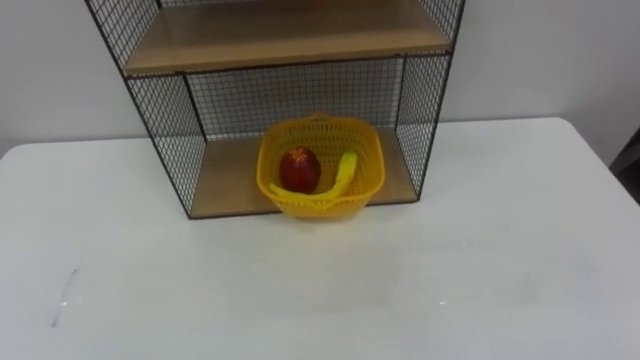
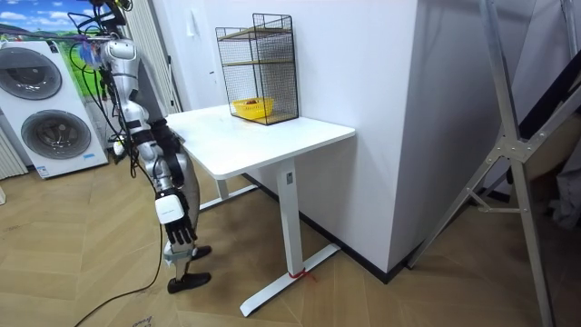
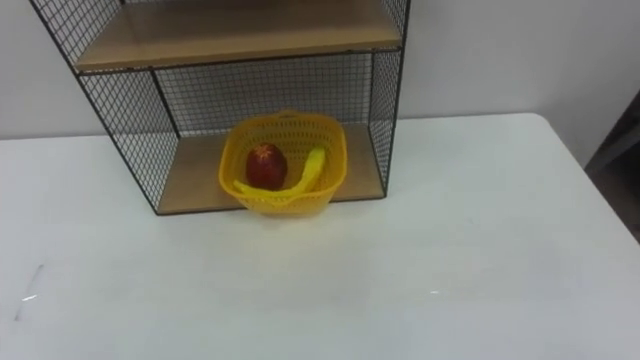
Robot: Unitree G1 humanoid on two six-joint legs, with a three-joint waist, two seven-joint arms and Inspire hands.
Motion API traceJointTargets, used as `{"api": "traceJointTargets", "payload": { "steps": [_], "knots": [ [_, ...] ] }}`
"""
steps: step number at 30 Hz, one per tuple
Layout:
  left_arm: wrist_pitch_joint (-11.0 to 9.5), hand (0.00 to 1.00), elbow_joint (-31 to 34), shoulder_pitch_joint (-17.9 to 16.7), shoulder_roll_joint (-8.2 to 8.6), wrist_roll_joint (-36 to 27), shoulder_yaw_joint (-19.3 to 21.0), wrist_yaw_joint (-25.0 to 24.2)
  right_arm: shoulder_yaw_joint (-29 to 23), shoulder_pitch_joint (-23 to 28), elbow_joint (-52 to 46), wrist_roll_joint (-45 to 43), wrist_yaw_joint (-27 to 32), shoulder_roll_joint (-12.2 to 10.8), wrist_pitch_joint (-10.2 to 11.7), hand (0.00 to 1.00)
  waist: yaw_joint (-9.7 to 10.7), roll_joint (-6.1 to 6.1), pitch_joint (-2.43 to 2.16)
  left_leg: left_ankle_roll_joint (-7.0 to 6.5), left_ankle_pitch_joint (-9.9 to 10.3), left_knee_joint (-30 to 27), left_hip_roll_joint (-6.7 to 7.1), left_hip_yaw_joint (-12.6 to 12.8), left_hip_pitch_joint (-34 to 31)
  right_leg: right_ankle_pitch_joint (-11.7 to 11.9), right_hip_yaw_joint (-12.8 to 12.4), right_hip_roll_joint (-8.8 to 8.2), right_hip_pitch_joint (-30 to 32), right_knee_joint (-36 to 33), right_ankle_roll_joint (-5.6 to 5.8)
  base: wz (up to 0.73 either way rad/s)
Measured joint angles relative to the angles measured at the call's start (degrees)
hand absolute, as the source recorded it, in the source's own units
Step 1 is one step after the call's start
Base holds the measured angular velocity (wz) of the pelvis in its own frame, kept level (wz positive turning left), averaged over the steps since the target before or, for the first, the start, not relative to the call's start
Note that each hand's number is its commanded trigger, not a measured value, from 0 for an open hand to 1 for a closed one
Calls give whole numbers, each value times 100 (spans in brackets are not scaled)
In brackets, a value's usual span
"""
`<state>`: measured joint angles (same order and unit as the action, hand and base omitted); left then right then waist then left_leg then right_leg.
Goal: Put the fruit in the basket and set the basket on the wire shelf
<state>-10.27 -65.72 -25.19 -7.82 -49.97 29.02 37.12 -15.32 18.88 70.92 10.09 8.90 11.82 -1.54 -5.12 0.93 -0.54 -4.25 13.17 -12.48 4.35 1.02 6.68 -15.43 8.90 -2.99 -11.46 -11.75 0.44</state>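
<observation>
White table (image 1: 500,250), back edge: wire shelf (image 1: 160,120) | yellow basket (image 1: 322,203), apple (image 1: 299,168) and banana (image 1: 344,172) inside, overhangs bottom board (image 1: 225,180) front | nudge squarely back | hands: one open, cannot tell state of other

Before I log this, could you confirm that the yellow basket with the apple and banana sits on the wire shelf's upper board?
No: the yellow basket with the apple and banana sits on the bottom board of the wire shelf, as the left eye view shows.

Robot test room: stacked washing machines (image 2: 45,104).
</observation>
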Motion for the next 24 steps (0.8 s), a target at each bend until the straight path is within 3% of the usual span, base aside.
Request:
{"api": "traceJointTargets", "payload": {
  "steps": [2, 5, 6, 8, 12, 13, 15, 18, 24],
  "knots": [
    [273, 0, -428, 76, 0, 568, -109, -318, 1, -88, 100, -390, -100, -44, -117, 0, 78, -5, 5, 1, 35, -19, -15, 26, 55, 4, -22, 4, -64, 7, -5, -13],
    [709, 0, -636, 229, -13, 1815, -853, -919, 85, -283, 187, -681, -198, -94, -281, 0, 244, 6, 13, 0, 36, -68, -17, 12, -9, 14, -5, 8, -33, 6, -12, 6],
    [850, 0, -613, 373, -47, 2409, -1178, -1176, 133, -401, 200, -752, -221, -89, -352, 0, 358, 1, 37, 0, 36, -124, -17, -19, -58, 18, 53, 4, -29, 12, -14, 15],
    [1036, 0, -490, 659, -128, 3261, -1605, -1520, 310, -477, 202, -774, -229, -71, -357, 0, 492, -10, 42, 1, 35, -178, -18, -47, -106, 18, 69, 2, -26, 22, -16, 12],
    [1115, 0, -248, 1193, -175, 4394, -2315, -2061, 740, -680, 192, -807, -287, -75, -394, 0, 625, -36, 49, 6, 38, -178, -58, 71, -115, 28, -31, 54, 29, 6, -31, -12],
    [1145, 0, -191, 1201, -155, 4505, -2394, -2137, 758, -740, 180, -821, -293, -82, -409, 0, 648, -42, 52, 6, 37, -172, -61, 82, -120, 29, -40, 56, 51, -2, -33, -14],
    [1393, 0, -120, 1208, -128, 5005, -2701, -2397, 882, -761, 211, -841, -382, -98, -497, 0, 688, -99, 63, 6, 37, -179, -71, 112, -192, 30, -86, 64, 137, -8, -35, -6],
    [1508, 0, -95, 1235, -105, 5357, -2709, -2676, 1015, -764, 233, -987, -501, -114, -575, 0, 696, -168, 86, 9, 40, -219, -75, 124, -256, 31, -89, 65, 196, -11, -37, 0],
    [1567, 0, -80, 1217, -20, 5471, -2704, -3066, 1179, -834, 276, -1302, -655, -136, -605, 0, 655, -181, 92, 8, 41, -199, -80, 162, -249, 37, -138, 64, 230, -82, -35, -3]
  ]
}}
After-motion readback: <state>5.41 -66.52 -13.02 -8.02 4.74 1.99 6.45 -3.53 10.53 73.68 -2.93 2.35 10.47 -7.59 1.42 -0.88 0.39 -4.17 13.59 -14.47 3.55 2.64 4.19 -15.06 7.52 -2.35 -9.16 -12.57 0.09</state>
